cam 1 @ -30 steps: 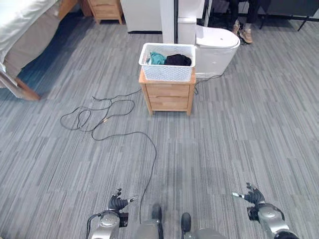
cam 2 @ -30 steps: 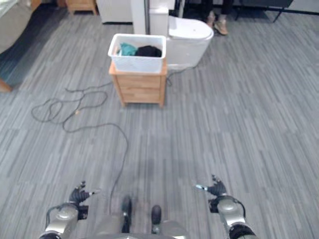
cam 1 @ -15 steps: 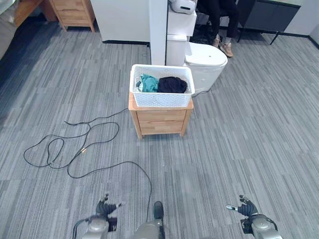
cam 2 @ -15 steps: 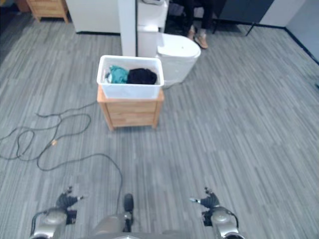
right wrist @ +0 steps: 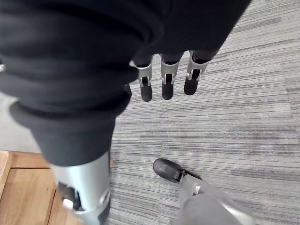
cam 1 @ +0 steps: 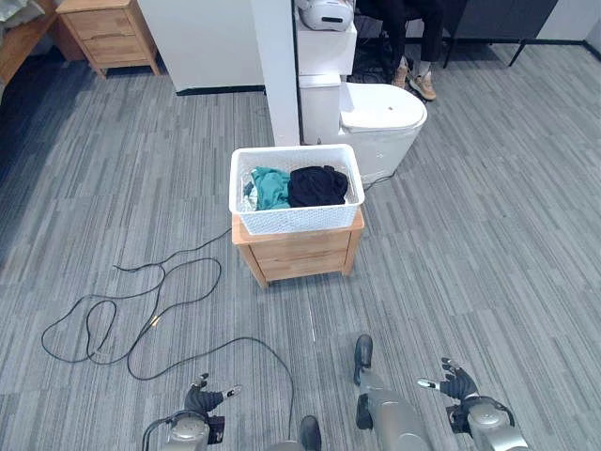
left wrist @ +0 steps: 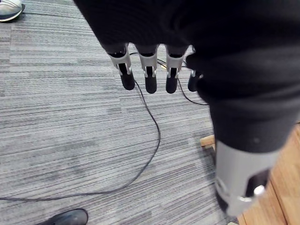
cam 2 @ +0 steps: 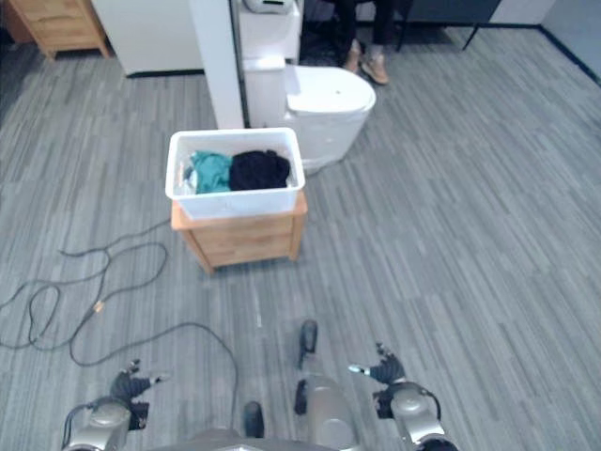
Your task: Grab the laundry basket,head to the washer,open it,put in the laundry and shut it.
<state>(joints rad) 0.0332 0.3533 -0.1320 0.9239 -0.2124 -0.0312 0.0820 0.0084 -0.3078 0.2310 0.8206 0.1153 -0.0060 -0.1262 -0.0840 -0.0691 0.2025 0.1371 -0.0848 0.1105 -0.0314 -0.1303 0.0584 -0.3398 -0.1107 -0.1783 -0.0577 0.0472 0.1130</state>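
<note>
In the middle of the frame, a white laundry basket (cam 1: 297, 193) sits on a small wooden nightstand (cam 1: 300, 254), holding a teal garment (cam 1: 269, 186) beside a black one (cam 1: 316, 185). Just behind it stands a white toilet (cam 1: 374, 117). At the lower left the left hand (cam 1: 200, 398) hangs with fingers loosely straight, holding nothing; at the lower right the right hand (cam 1: 457, 385) does likewise, well apart from the basket. A person's shoes (cam 1: 413, 80) show at the top.

The person (cam 1: 410, 42) behind the toilet (cam 1: 376, 117) is cut off above the legs, perhaps seated.
</note>
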